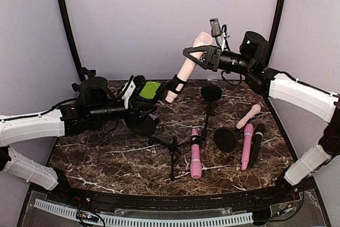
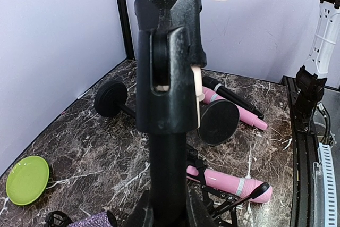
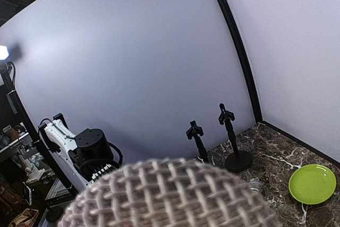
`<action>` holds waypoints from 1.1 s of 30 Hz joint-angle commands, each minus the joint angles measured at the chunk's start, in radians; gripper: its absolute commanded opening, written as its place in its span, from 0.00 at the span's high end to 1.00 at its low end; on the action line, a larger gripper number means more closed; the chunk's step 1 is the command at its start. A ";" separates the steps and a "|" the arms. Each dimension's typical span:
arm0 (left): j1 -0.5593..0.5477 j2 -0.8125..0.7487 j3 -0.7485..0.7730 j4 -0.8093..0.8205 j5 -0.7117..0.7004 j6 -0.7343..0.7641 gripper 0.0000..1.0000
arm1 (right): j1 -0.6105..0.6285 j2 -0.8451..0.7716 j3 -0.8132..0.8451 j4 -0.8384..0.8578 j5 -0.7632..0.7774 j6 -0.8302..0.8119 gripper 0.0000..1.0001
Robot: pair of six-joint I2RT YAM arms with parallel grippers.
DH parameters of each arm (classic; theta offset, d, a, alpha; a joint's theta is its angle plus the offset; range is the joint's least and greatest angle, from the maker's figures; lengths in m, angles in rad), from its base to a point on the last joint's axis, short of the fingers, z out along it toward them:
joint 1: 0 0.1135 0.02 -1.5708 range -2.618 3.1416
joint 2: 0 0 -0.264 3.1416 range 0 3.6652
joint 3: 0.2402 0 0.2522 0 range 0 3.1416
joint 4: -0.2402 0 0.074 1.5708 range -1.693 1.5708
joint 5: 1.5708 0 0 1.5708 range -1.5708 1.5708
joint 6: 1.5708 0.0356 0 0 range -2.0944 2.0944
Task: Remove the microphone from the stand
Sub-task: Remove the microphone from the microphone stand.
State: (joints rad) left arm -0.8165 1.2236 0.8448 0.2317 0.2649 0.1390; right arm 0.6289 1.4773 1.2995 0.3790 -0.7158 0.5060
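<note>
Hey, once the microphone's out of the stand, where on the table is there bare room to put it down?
The tabletop is barest near-left, between the left arm and the black tripod stand. Centre-right is crowded: a pink microphone, a round base, a second pink microphone, a black microphone and a loose beige microphone.

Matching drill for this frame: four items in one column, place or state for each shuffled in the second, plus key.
1 clipped microphone
2 green plate
3 black microphone
4 stand

A lying at the table's right side
B gripped by the left tool
C tilted, right tool gripping its upper end
D on the table beside the left tool

Pairs: 1-C, 2-D, 3-A, 4-B
</note>
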 commanded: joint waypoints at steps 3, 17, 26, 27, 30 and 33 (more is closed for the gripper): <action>0.013 -0.004 -0.003 -0.074 -0.036 0.022 1.00 | -0.034 -0.039 0.066 0.175 -0.073 0.033 1.00; 0.013 0.008 -0.005 -0.072 -0.041 0.021 1.00 | -0.052 -0.073 0.018 0.205 0.061 0.073 1.00; 0.014 0.028 -0.001 -0.073 -0.043 0.023 1.00 | -0.054 -0.107 0.053 -0.019 0.297 0.029 1.00; 0.013 0.030 0.000 -0.073 -0.043 0.024 1.00 | -0.054 -0.110 0.053 -0.032 0.307 0.022 1.00; 0.013 0.033 0.000 -0.074 -0.045 0.025 1.00 | -0.056 -0.120 0.049 -0.048 0.327 0.014 1.00; 0.013 0.035 0.000 -0.073 -0.048 0.026 1.00 | -0.063 -0.135 0.031 -0.036 0.348 0.030 1.00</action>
State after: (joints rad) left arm -0.8165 1.2713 0.8505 0.2493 0.2493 0.1341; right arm 0.6216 1.4384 1.2945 0.2268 -0.5396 0.5301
